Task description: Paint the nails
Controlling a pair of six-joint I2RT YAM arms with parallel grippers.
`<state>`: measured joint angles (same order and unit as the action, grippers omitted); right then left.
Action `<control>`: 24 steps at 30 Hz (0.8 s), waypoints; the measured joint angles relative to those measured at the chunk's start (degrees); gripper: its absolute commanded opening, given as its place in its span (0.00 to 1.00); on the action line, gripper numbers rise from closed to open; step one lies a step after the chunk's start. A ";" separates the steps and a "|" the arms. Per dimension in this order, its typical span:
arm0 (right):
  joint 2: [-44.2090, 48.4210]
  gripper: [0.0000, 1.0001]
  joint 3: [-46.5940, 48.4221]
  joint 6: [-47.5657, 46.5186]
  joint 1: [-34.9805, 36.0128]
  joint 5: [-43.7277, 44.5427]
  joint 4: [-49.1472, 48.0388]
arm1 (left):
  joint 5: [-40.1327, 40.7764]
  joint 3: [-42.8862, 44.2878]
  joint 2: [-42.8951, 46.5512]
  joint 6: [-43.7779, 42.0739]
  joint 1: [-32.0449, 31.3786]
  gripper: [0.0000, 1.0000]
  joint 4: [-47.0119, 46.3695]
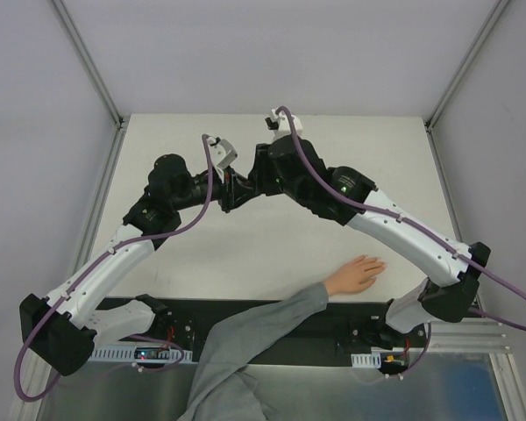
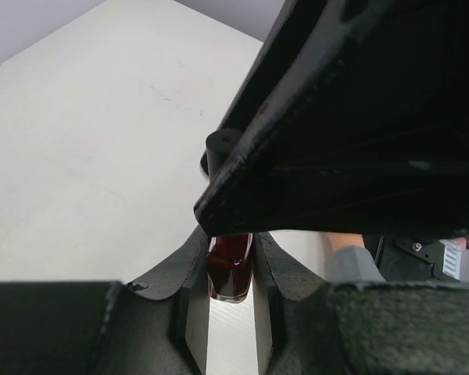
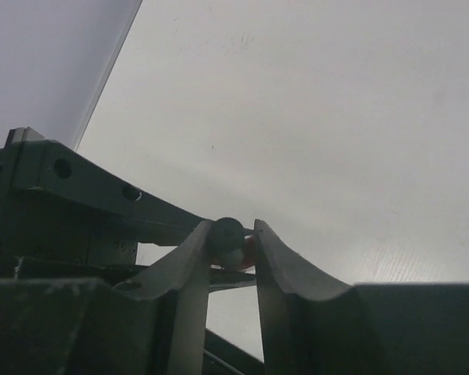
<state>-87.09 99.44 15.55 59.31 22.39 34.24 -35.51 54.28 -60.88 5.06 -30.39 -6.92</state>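
Left tool (image 2: 230, 254) clamped on dark red bottle (image 2: 229, 273). Right tool (image 3: 233, 236) closed on its round dark cap (image 3: 227, 232). Both tools meet mid-surface (image 1: 351, 158). Hand (image 1: 355, 275) lies flat near the front edge, well apart from the tools. Its long axis runs left-right, fingers pointing right. The nails (image 1: 379, 265) are too small to make out.

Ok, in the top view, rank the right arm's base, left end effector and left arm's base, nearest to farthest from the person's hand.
1. Right arm's base: near edge, slightly right of the hand.
2. Left end effector: mid-table, gripping the bottle.
3. Left arm's base: near edge, far left.
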 measured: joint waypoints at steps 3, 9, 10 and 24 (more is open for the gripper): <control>-0.39 0.01 0.04 -0.68 0.22 -0.33 -0.26 | -0.81 0.00 -0.13 0.00 -0.02 0.00 0.31; 4.24 0.01 -6.36 -8.61 -2.08 -11.85 -4.59 | -10.86 0.44 -1.18 0.85 1.03 0.00 0.63; 7.61 0.00 -11.04 -12.24 -4.59 -21.84 -7.91 | -14.60 0.42 -1.60 2.29 1.25 0.00 0.37; 17.35 0.56 -25.40 -18.67 -12.55 -55.47 -22.80 | -34.32 -1.09 -2.95 10.67 0.72 0.00 -9.75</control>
<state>-69.73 74.04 -3.11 46.76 -33.08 11.44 -69.82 53.19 -63.83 15.73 -29.67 -16.67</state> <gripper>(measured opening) 0.346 0.200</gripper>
